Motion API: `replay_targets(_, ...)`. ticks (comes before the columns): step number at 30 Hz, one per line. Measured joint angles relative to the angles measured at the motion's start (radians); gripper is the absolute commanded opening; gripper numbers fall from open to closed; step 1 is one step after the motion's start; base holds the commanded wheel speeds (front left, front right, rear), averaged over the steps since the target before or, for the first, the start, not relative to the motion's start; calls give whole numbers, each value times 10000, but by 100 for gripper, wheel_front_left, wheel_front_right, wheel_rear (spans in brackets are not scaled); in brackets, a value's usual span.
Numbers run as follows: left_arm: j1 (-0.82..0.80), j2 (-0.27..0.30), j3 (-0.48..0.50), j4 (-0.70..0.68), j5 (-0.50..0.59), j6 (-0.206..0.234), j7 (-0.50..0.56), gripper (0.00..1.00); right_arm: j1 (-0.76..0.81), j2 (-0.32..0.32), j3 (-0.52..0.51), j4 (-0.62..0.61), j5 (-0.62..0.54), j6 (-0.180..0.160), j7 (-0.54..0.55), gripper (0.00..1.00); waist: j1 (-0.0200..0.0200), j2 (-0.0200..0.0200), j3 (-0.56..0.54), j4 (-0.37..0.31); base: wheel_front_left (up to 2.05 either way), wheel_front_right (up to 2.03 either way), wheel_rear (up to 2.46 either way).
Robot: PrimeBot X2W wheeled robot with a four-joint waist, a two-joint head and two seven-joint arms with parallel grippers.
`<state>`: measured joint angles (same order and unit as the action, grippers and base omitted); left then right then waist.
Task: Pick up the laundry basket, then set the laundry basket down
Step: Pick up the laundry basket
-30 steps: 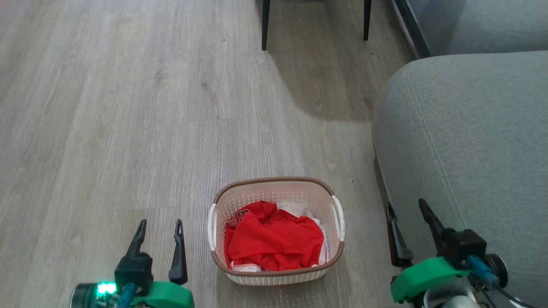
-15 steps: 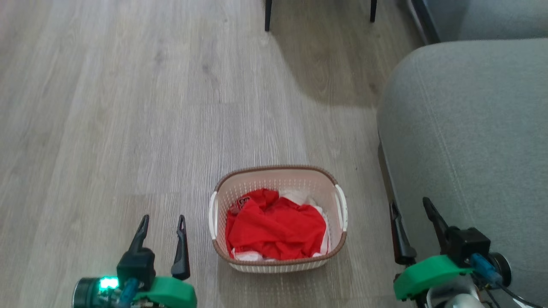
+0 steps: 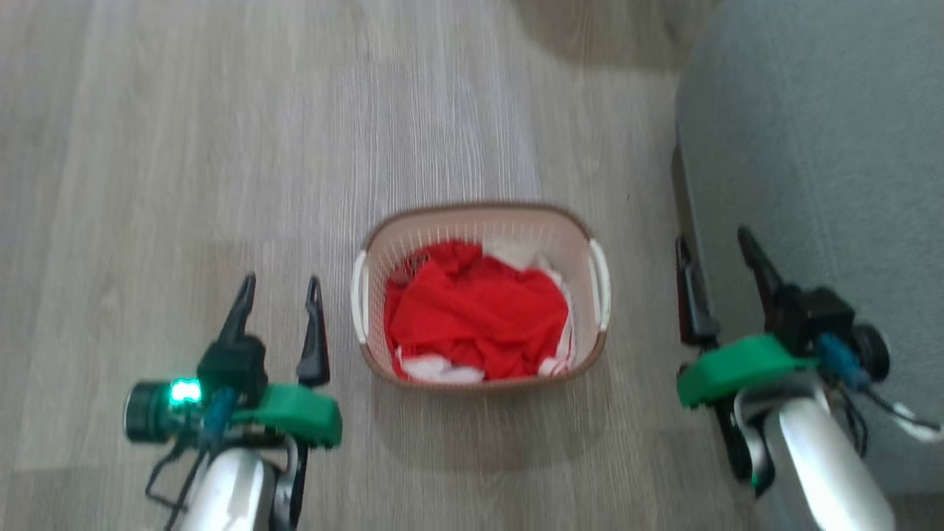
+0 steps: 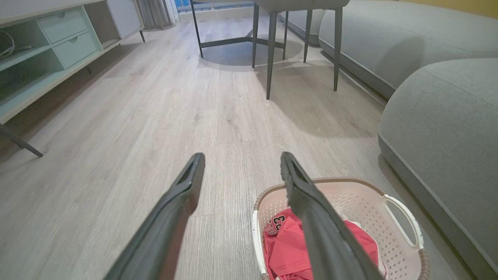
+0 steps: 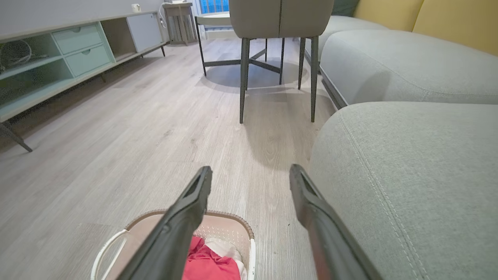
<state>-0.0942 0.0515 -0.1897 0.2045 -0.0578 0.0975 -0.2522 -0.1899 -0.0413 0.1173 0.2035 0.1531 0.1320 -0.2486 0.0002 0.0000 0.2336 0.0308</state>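
Observation:
The laundry basket (image 3: 479,221) stands on the wood floor in the head view, cream-white with a brown rim and white side handles, holding red and white clothes. My left gripper (image 3: 280,279) is open, just left of the basket's left handle and apart from it. My right gripper (image 3: 714,237) is open, to the right of the basket, against the grey sofa's edge. The left wrist view has the basket (image 4: 362,198) at lower right, behind the left gripper (image 4: 239,157). In the right wrist view the basket (image 5: 229,229) sits at the bottom left, under the right gripper (image 5: 249,171).
A grey sofa (image 3: 811,133) fills the right side, close to the basket. A chair with dark thin legs (image 5: 243,77) stands further ahead. A low pale-green cabinet (image 4: 46,50) runs along the left wall. Open floor (image 3: 184,147) lies left and ahead.
The head camera has tilted down, so the whole picture has shifted and the chair legs have left the frame. Both grippers sit higher in view, level with the basket's sides, and remain open.

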Motion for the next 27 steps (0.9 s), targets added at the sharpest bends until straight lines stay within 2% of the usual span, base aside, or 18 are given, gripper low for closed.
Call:
replay_targets(9,-1758,-69,-272,677,-489,178,-2,100,-1617,-36,-305,679,-268,0,-10,100,1,0,1833,9,0,0,0)
replay_targets(27,-4660,-188,-660,3030,-1398,81,-44,100,-4290,-134,-238,2966,-468,0,-13,100,0,0,5014,49,0,0,0)
